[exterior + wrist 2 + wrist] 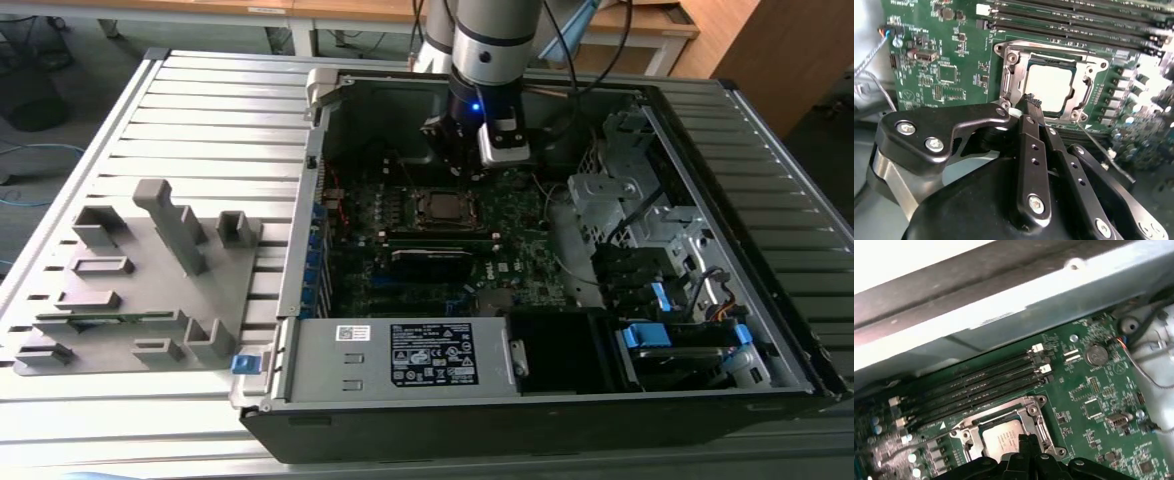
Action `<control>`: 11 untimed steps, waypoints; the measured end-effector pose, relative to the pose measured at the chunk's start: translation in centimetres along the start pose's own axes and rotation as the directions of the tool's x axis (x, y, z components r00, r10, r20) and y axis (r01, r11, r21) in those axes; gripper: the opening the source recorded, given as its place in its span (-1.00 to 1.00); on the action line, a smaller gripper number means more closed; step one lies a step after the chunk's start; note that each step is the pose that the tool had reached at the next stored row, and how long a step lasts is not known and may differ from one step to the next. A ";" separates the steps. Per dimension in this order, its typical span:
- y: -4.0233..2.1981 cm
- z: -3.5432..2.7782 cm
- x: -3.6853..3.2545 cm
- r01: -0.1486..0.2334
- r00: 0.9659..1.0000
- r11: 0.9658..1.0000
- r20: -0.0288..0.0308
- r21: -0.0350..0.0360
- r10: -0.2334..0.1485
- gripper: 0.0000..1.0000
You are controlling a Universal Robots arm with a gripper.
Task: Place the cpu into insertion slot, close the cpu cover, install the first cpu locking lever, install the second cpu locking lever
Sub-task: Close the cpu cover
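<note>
The cpu (pixel 1049 87) lies flat in the insertion slot (pixel 441 207) on the green motherboard, its silver-grey top showing through the window of the cpu cover (pixel 1010 75). The cover lies down over the chip in both wrist views, cpu (pixel 1000 436) and cover (pixel 1040 422). A thin metal locking lever (pixel 1095 144) runs out at an angle from one corner of the socket. My gripper (pixel 1032 101) hangs just above the socket's edge, fingers pressed together with nothing between them. Seen from outside, the gripper (pixel 465 170) is inside the case just behind the socket.
Long black memory slots (pixel 979 385) run beside the socket. The case wall (pixel 1004 315) rises close behind them. Drive cages and cables (pixel 641 220) fill the case at the exterior view's right. A grey fixture block (pixel 147 270) stands on the slatted table outside.
</note>
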State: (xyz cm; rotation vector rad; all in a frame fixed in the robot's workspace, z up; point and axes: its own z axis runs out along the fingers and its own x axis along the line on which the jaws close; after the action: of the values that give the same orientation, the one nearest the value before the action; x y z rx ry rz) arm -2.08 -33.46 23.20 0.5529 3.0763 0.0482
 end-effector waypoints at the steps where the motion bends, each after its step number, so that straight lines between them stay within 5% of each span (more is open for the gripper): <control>1: 0.00 0.01 0.00 0.018 1.000 1.000 -0.001 0.000 -0.018 -0.79; 6: 0.00 0.06 0.00 0.109 0.994 0.994 -0.004 -0.001 -0.109 -0.79; 11: 0.00 0.10 0.00 0.198 0.980 0.980 -0.006 -0.003 -0.198 -0.79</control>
State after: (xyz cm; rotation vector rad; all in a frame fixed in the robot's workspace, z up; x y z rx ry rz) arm -2.08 -33.45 23.10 0.2440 3.1192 0.0504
